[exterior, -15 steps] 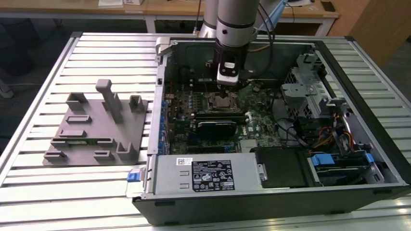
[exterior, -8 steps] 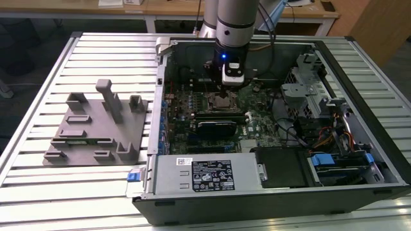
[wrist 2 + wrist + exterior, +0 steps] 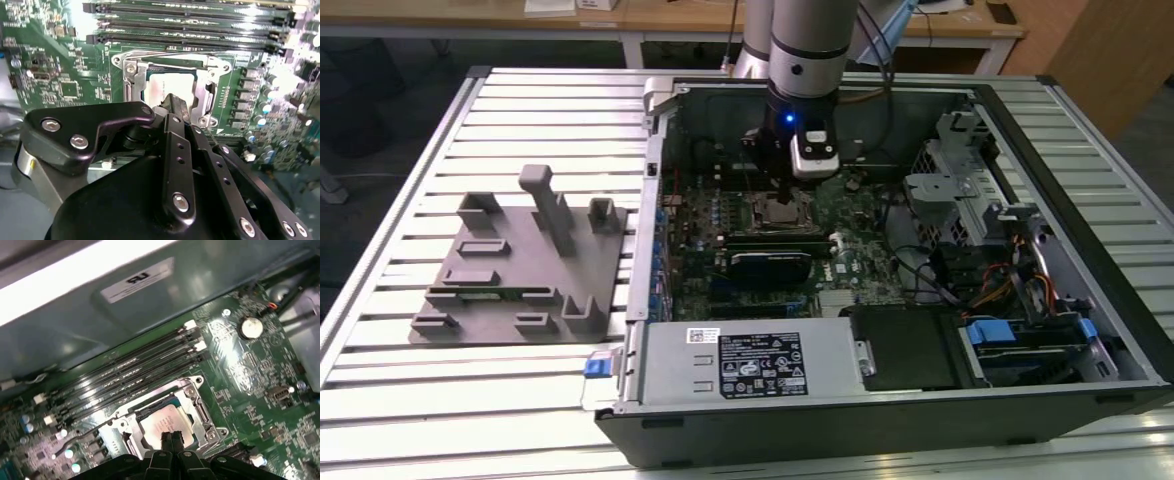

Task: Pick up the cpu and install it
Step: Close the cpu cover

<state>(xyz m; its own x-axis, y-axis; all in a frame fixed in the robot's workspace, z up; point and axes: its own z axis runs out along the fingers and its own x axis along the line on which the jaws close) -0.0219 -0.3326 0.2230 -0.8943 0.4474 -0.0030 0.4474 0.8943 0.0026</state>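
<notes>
cpu (image 3: 164,421) is lying flat inside the socket (image 3: 202,412) on the motherboard (image 3: 240,370), its pale silvery top facing up and catching a dull shine. The gripper (image 3: 171,436) is hanging straight over it with its two black fingers pressed together, no gap showing between them in the first wrist view. The fingers are gripping nothing; their joined tips are sitting at the near edge of the chip's lid, and I cannot tell whether they are touching it or hovering just above. In the second wrist view the gripper (image 3: 172,101) is showing matte black linkage bars studded with bright screw heads, with the cpu (image 3: 162,86) partly hidden behind the tip.

The socket's frame is showing as bright stamped metal, square with rounded screw lugs at the corners, and it is surrounding the chip on all sides. Long narrow black memory slots (image 3: 135,365) are running in parallel rows just beside the socket. The board is looking green and densely dotted with small parts.

In the exterior view the arm is reaching down into the open case (image 3: 1067,130), which is resting on a ribbed metal table (image 3: 400,200). A grey moulded fixture (image 3: 520,260) is standing on the table at the exterior view's left, well apart from the gripper (image 3: 777,195)
</notes>
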